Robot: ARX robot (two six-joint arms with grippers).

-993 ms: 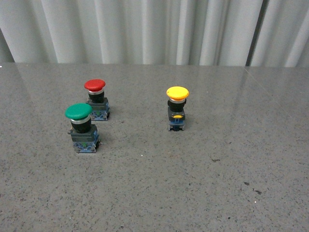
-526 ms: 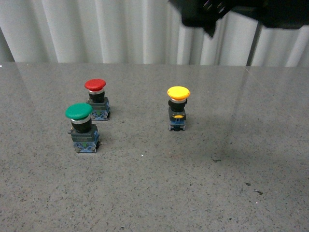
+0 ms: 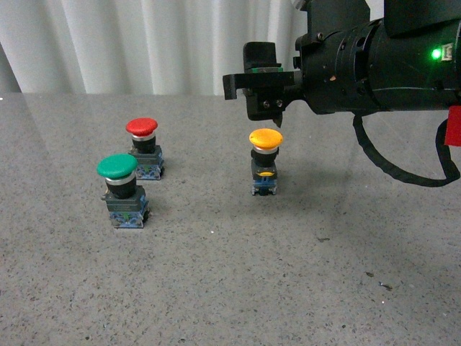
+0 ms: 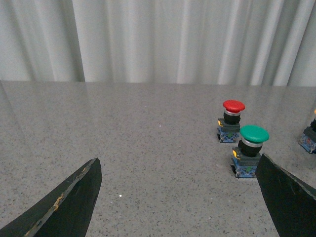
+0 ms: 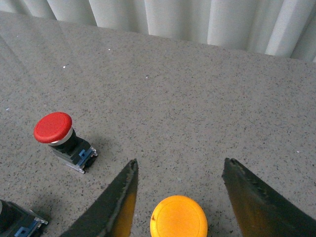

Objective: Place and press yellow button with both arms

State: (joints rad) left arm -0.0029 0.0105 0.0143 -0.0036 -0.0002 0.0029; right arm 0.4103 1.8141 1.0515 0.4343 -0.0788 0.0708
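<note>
**A:** Where is the yellow button (image 3: 264, 161)?

**B:** Upright on the table (image 3: 216, 288), right under the right gripper (image 5: 180, 165). Its fingers are spread wide with nothing between them, and they hang above the cap without touching it.

**A:** Can you see the whole button?

**B:** From the front, yes. It has a round, smooth mushroom cap, a black cylindrical body and a blue-grey block with a yellow tab. From the right wrist, the cap hides everything below it.

**A:** And the fingers?

**B:** They are flat, black and tapering. Their inner faces show a yellow tint from the cap. The arm behind them is glossy black, with a looping cable (image 3: 392, 167) and a green light (image 3: 436, 53). The picture's edge cuts it off.

**A:** The left gripper (image 4: 177, 158)?

**B:** It is also spread, and it holds nothing. Only two dark, scuffed finger blades show, both cut by the frame. The green button (image 3: 122, 190) stands just beside one blade. The red button (image 3: 143, 147) is a little beyond it. At the frame's edge there is a sliver of another contact block, too cropped to identify.

**A:** What about the surroundings?

**B:** The tabletop is grey, speckled and faintly reflective, like stone. Behind it hangs a pale pleated curtain (image 3: 144, 43).
</note>
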